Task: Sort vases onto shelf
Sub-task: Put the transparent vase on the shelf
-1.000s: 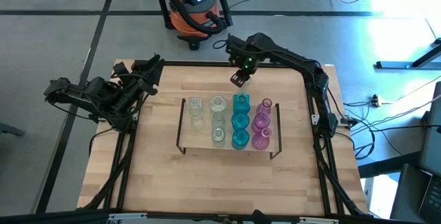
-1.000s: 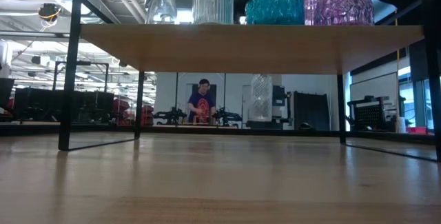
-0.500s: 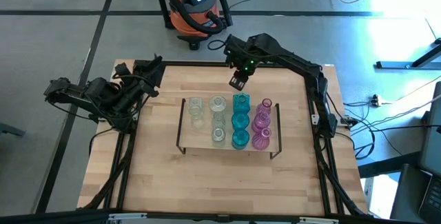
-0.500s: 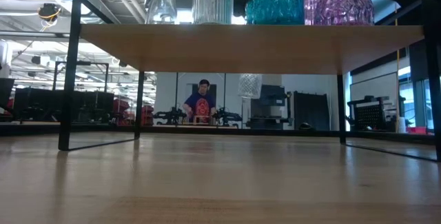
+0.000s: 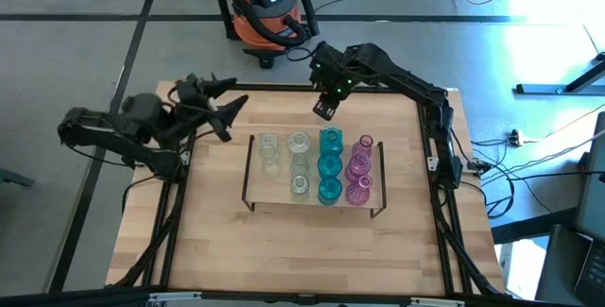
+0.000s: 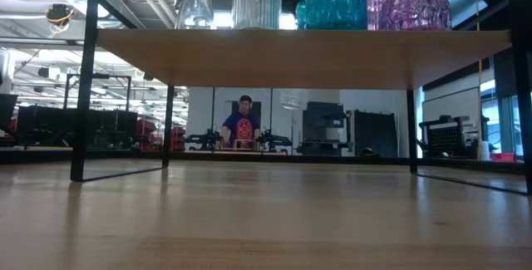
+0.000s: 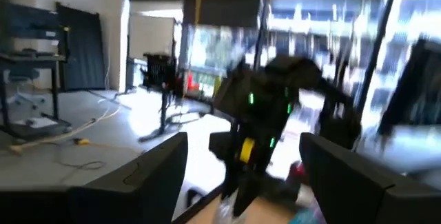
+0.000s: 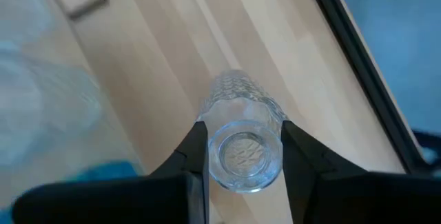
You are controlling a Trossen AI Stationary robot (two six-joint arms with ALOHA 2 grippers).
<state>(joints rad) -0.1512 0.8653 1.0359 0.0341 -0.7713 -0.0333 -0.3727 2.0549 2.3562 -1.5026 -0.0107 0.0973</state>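
The shelf (image 5: 276, 190) is a light-wood board on a dark wire frame in the middle of the table. Clear vases (image 5: 299, 163), teal vases (image 5: 330, 165) and pink vases (image 5: 359, 170) stand on it in rows, bases on the board (image 6: 291, 54). My right gripper (image 5: 324, 110) hangs beyond the shelf's far edge, shut on a clear vase (image 8: 244, 145) with a cut pattern. The vase's bottom shows just under the board's edge (image 6: 291, 99). My left gripper (image 5: 230, 110) stands open at the table's far left, pointing level toward the right arm, with nothing between its fingers (image 7: 158, 169). My right gripper pinches the clear vase at its top, just below the open rim (image 8: 207, 138), between its two fingers (image 8: 296, 155). The fingers come from above, pointing steeply down. The vase hangs upright below them, mouth up, clear of the table.
A black rail (image 5: 284, 87) runs around the tabletop. An orange and black shop vacuum (image 5: 269, 9) stands on the floor past the far edge. Bare wood lies on the near side of the shelf (image 5: 302, 250). A person (image 6: 243, 120) stands far back in the room.
My right gripper has risen with the clear vase, which stays upright and now hangs higher above the table, shifted slightly toward the table's left. My left gripper has rolled and swung out over the table's far left corner toward the right, staying open.
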